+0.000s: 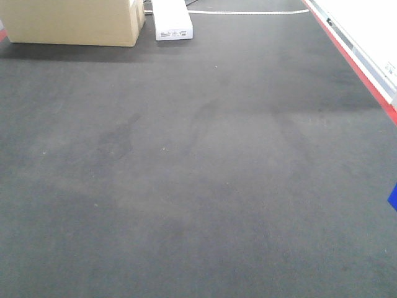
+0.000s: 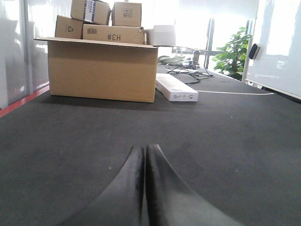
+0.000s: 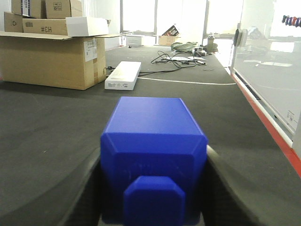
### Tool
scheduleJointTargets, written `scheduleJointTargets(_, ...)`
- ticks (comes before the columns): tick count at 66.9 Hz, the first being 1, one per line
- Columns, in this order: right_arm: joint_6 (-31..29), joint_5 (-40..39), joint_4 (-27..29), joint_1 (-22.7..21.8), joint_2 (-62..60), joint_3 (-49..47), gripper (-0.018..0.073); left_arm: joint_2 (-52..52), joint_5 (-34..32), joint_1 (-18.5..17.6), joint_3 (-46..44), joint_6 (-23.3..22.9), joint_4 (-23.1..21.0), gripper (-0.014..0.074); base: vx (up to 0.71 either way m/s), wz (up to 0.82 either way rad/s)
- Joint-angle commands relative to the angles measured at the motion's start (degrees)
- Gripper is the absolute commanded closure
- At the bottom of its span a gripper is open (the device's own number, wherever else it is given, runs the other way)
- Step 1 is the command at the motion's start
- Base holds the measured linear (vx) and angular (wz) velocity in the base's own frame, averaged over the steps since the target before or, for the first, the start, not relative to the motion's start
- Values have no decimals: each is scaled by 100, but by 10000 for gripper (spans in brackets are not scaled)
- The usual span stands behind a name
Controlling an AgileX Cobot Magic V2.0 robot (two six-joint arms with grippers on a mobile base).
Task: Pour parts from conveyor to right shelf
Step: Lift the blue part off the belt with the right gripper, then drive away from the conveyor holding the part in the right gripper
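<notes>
My right gripper [image 3: 154, 157] is shut on a blue plastic box [image 3: 153, 127]. The box's closed underside faces the right wrist camera, so its contents are hidden. The dark fingers [image 3: 214, 165] press on both of its sides. A blue sliver [image 1: 393, 197] at the right edge of the front view may be this box. My left gripper [image 2: 145, 149] is shut and empty, with its fingers pressed together well above the dark carpet. No conveyor, shelf or loose parts show in any view.
A large open cardboard box [image 2: 101, 70] with smaller boxes stacked on it stands ahead on the left. It also shows in the front view [image 1: 71, 22]. A flat white box [image 1: 172, 18] lies beside it. A white wall with a red floor strip [image 1: 353, 59] runs along the right. Cables [image 3: 178, 59] lie farther back.
</notes>
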Motion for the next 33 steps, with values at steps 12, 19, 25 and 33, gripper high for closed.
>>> scheduleJointTargets(12, -58, -470, -69, -22, 64, -144, 564, -53, -452, -26, 154, -39, -51, 603, -13, 7)
scheduleJointTargets(19, -58, -470, -69, -22, 64, -144, 564, -53, -452, -26, 154, -39, -51, 603, -22, 15)
scheduleJointTargets(25, -58, -470, -69, -22, 64, -144, 564, -53, -452, -19, 154, -39, -51, 603, -27, 14)
scheduleJointTargets(33, -58, -470, -69, -22, 64, -144, 564, -53, -452, -14, 154, -39, -51, 603, -30, 6)
